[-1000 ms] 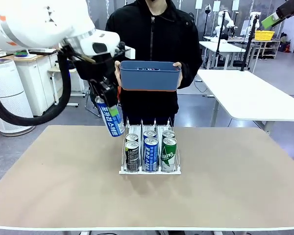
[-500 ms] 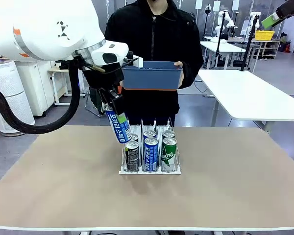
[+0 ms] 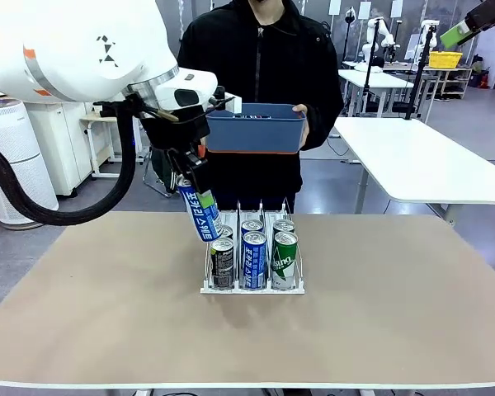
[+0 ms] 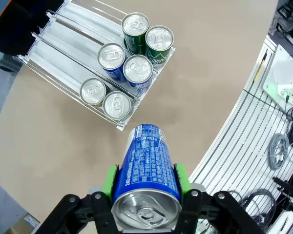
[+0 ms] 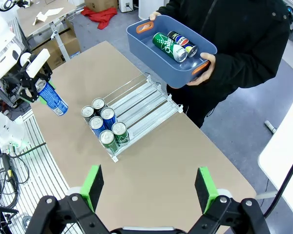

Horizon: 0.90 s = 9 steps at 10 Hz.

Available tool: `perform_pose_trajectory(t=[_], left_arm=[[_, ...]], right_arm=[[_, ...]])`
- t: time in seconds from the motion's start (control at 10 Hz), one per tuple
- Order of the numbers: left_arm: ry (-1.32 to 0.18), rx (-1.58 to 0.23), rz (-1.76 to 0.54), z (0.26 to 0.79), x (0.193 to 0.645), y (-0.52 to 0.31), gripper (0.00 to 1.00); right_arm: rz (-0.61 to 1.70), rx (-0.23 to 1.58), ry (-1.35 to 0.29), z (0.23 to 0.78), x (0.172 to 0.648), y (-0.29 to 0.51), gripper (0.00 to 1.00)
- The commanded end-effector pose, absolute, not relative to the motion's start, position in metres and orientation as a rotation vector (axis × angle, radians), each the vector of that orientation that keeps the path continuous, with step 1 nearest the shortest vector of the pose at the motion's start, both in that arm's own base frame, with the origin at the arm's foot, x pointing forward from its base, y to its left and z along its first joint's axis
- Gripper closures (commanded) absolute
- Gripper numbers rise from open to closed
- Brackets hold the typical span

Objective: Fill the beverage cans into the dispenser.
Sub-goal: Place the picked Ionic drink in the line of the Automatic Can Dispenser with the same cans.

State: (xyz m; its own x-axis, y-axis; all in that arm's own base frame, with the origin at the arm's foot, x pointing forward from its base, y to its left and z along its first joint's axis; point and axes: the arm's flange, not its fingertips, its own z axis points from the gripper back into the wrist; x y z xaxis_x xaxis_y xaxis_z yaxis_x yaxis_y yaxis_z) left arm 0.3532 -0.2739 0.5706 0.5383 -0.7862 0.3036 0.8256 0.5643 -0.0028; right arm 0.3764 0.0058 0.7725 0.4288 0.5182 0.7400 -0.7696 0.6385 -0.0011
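tabletop (image 3: 379,305): tan, and it carries the dispenser near its middle.
person (image 3: 264,74): stands at the far side and holds the dark blue bin (image 5: 151,48) in both hands, off the tabletop. you can see a green can (image 5: 166,45) and a dark can (image 5: 184,46) lying in it.
dispenser (image 4: 63,39): three lanes, two cans at the front of each, with the rear of every lane bare.
right gripper (image 5: 149,187): spread wide, holding nothing, high above the tabletop.
left gripper (image 3: 196,196): pinching the blue can (image 4: 145,156) by its upper body between the green pads, the can tilted.
racked cans: black-grey pair (image 3: 222,260) on the left, blue pair (image 3: 254,257) in the middle, green pair (image 3: 285,257) on the right.
step in hand: you are carrying the blue can in for loading, still short of the dispenser, off to its left.
next move: judged by the colours, it likely belongs behind the blue pair. you need to line it up over the middle lane, straighten it and lower it between the wires.
hard to make out: how high the can hangs, and which lane it is meant for. its lower end overlaps the rear black-grey can in the front view. the finer lettering is too small to read.
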Motion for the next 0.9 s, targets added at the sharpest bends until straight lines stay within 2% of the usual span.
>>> perform_pose_trajectory(t=[0.0, 0.3, 0.8], left_arm=[[-0.287, -0.125, -0.877, 0.559, 0.339, -0.307, 0.43], [-0.335, -0.049, -0.889, 0.541, 0.319, -0.336, 0.43], [-0.392, -0.114, -0.916, 0.499, 0.314, -0.37, 0.43]], right_arm=[[0.826, 0.367, -0.776, 0.771, 0.376, 0.006, 0.0], [0.826, 0.367, -0.776, 0.771, 0.376, 0.006, 0.0], [0.826, 0.367, -0.776, 0.771, 0.376, 0.006, 0.0]])
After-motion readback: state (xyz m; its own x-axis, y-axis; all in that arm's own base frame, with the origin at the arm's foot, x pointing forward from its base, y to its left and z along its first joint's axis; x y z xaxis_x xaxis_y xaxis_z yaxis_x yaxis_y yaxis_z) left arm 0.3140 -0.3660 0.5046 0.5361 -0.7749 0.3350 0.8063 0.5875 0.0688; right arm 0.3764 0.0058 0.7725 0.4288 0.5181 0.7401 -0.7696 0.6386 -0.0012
